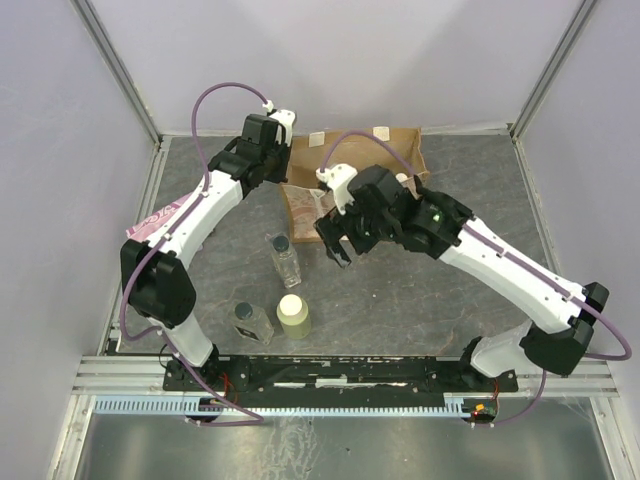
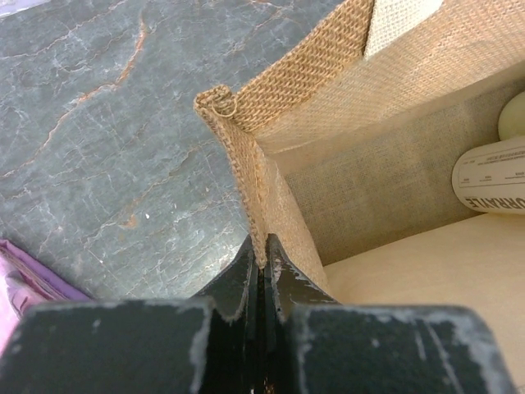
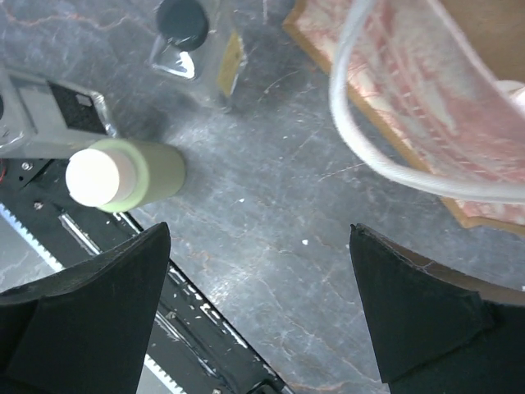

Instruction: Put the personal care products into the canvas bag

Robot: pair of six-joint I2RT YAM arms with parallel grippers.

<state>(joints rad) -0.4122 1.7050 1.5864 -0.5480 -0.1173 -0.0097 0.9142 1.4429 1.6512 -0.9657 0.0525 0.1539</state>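
Pinching the bag's (image 2: pixel 312 90) edge, the left gripper (image 2: pixel 262 256) is clamped on the fabric. The right gripper (image 3: pixel 258 238) hangs with jaws wide apart over the bench (image 3: pixel 271 164), just beside the bag. A yellow bottle (image 3: pixel 131 172) and a clear bottle (image 3: pixel 193 41) stand near it. Inside the bag a pale bottle (image 2: pixel 492 176) lies cut off by the frame.

White arms (image 1: pixel 200 215) with black joints (image 1: pixel 160 285) and purple cables (image 1: pixel 198 108).
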